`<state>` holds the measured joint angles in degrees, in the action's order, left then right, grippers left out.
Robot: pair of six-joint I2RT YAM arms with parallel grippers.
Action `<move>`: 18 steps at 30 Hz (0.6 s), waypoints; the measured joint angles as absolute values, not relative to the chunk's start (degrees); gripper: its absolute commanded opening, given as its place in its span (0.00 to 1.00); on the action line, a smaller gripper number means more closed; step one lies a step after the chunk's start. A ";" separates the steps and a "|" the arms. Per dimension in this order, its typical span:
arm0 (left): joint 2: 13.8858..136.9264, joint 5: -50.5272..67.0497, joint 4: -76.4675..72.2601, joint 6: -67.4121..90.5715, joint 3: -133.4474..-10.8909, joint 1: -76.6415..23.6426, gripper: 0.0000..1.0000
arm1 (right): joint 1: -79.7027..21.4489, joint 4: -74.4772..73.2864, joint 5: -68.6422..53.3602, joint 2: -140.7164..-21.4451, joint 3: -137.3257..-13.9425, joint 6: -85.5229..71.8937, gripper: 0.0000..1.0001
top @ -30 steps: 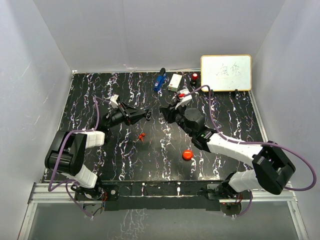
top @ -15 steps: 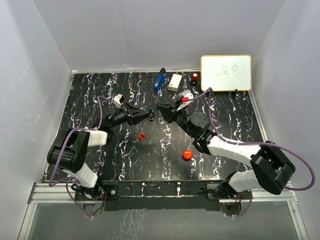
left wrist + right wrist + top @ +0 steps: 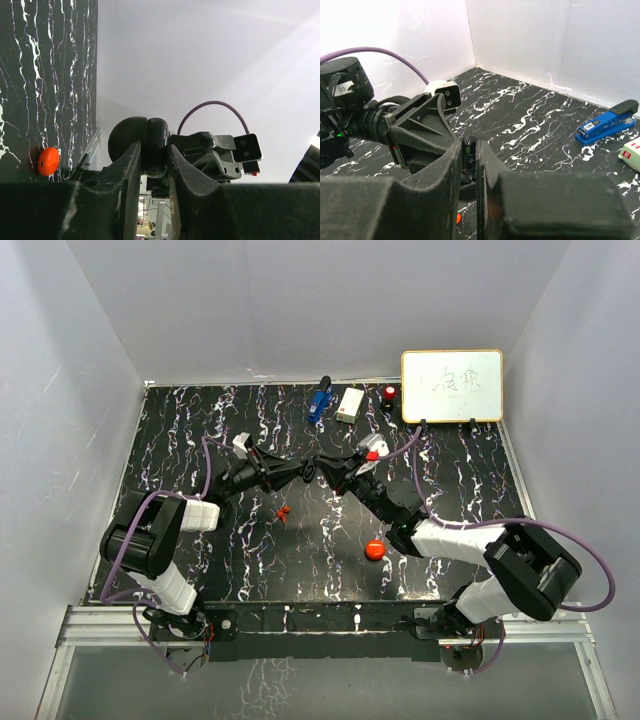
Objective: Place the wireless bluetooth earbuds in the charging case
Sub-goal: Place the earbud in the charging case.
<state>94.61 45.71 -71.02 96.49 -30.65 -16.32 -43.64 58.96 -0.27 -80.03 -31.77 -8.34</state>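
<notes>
Grips a black round case (image 3: 156,132) tight in the left claw (image 3: 154,156), up off the black streaky surface (image 3: 200,430) near its middle. Meets it tip to tip with the right claw (image 3: 468,156), fingers set narrow by a small dark bit (image 3: 469,148) with a green dot, too hidden to tell whether held or only touched. Down on the surface, near the two claws and a little toward the arm bases, one tiny orange-red thing (image 3: 284,512) lying alone, and a red round puck (image 3: 375,549) well apart to the right.
</notes>
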 measured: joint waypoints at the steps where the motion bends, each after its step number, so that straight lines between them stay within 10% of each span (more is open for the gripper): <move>1: 94.80 45.60 -71.13 96.73 -30.65 -16.51 0.00 | -43.62 60.12 -0.40 -80.07 -31.40 -7.99 0.00; 18: 95.07 43.90 -72.05 99.94 -30.65 -17.56 0.00 | -43.46 71.16 -1.52 -83.44 -28.25 -2.98 0.00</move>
<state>95.07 43.90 -72.05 99.94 -30.65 -17.56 -43.46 71.16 -1.52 -83.44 -28.25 -2.98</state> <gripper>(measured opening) 0.219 0.127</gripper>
